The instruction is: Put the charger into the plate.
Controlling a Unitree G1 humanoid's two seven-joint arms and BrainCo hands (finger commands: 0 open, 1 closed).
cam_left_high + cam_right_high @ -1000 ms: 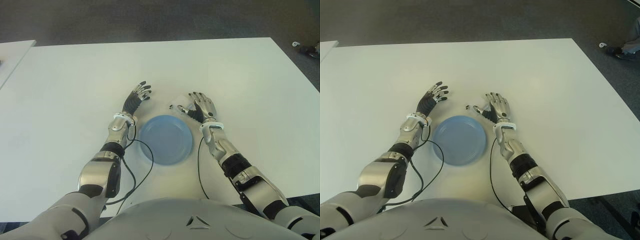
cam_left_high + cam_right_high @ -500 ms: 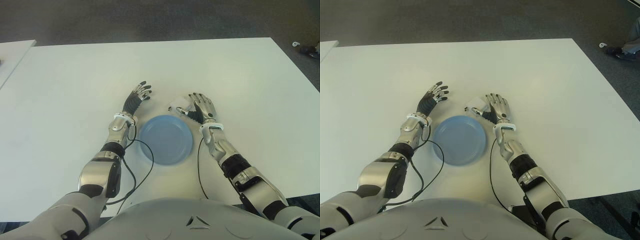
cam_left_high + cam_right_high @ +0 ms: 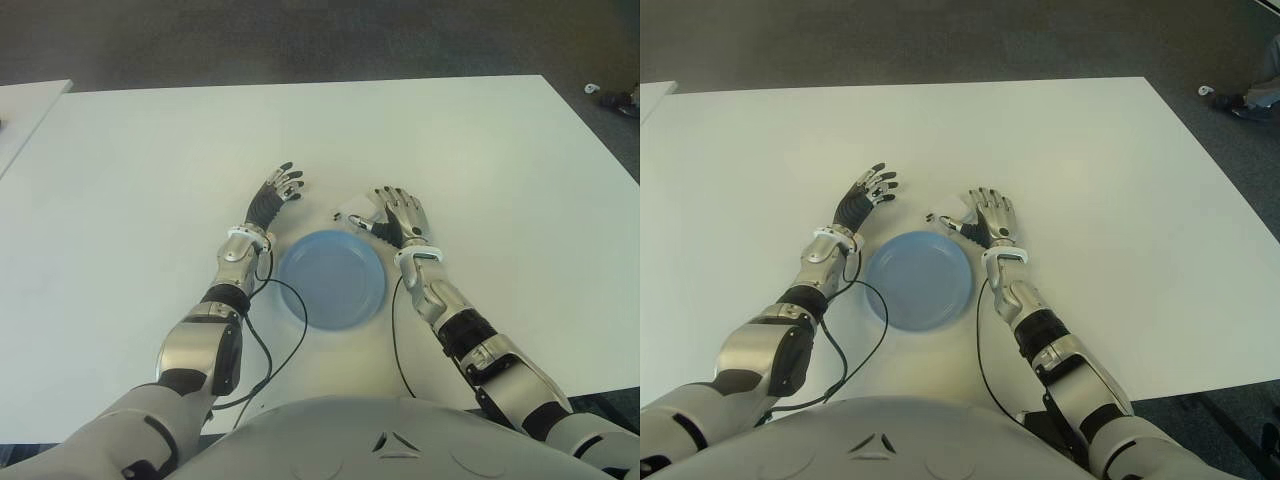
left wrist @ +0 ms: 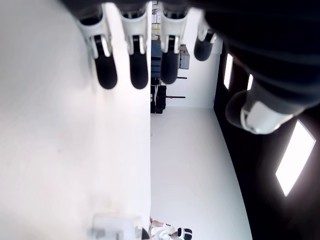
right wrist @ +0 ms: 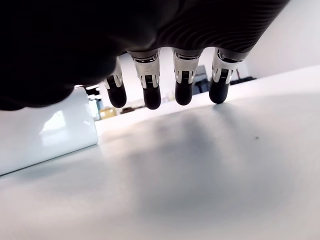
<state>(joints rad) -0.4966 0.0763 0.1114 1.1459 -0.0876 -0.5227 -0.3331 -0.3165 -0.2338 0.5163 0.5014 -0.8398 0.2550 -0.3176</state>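
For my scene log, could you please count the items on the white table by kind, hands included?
Blue plate: 1
White charger, on the table beside the right hand's thumb, outside the plate: 1
Robot hands, both open and holding nothing: 2, the left hand past the plate's left rim and the right hand past its right rim
Total: 4
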